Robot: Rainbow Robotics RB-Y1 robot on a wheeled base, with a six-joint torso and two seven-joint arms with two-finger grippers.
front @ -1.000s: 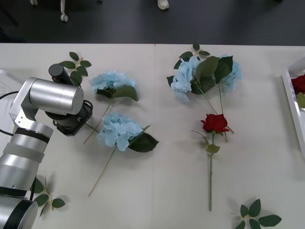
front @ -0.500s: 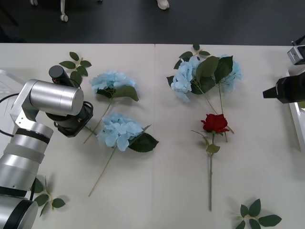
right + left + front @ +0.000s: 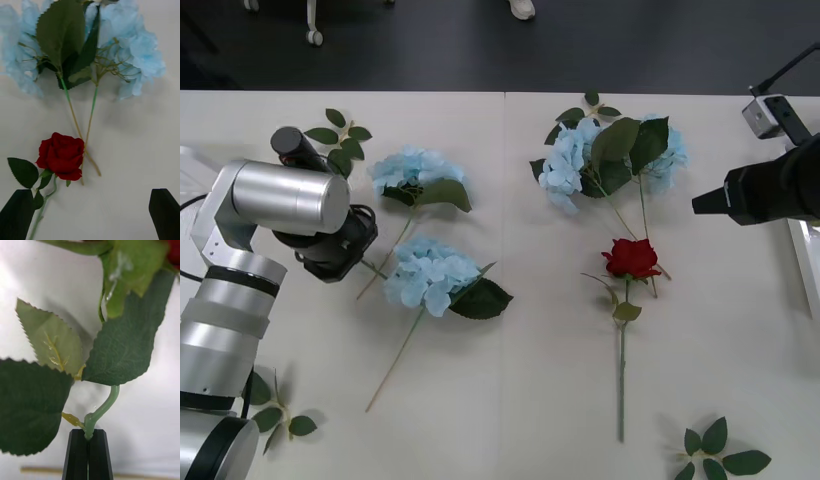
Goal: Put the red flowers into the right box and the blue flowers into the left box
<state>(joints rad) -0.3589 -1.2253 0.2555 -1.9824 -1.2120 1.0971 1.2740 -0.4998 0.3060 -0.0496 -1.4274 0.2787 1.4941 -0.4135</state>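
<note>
A: The right gripper (image 3: 700, 204) has come in from the table's right edge, fingers (image 3: 165, 212) spread wide, hovering just right of the red rose (image 3: 632, 258).

B: That rose lies below the paired blue hydrangeas (image 3: 605, 160), bloom toward them, stem (image 3: 621, 370) running away. It's light and floppy, so take the stem just under the bloom.

A: The left gripper (image 3: 89, 450) is pinched tight on a green leafy stem (image 3: 101, 410).

One red rose (image 3: 632, 257) lies flat mid-table, stem toward the robot. Another rose stem (image 3: 102, 408) with serrated leaves is pinched nearly level in black fingertips. Four blue hydrangeas: two (image 3: 416, 170) (image 3: 430, 274) left, two (image 3: 565, 165) (image 3: 665, 150) overlapping behind the rose. Right box (image 3: 807, 255) rim at edge.
</note>
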